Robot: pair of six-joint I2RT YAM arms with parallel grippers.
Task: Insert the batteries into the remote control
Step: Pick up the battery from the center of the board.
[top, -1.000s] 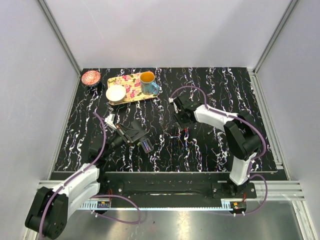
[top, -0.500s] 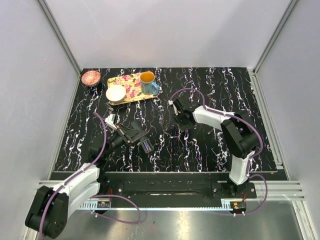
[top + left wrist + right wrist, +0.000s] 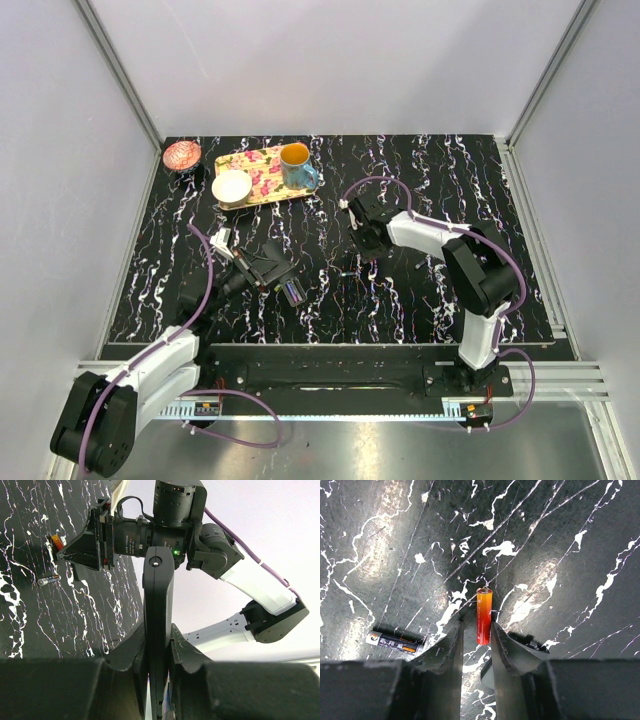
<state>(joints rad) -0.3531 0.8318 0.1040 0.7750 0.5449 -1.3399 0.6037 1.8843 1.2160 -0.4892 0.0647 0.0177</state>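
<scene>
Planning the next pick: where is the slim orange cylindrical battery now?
In the right wrist view, the slim orange cylindrical battery lies on the black marbled table between the right hand's fingers, a dark battery at the picture's lower left.

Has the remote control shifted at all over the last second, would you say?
No. Seen from above, the remote sits in the same spot, just nearer than the flowered tray, as it did a second ago.

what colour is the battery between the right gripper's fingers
The battery is orange, deepening to red at its near end; best in the right wrist view.
</scene>
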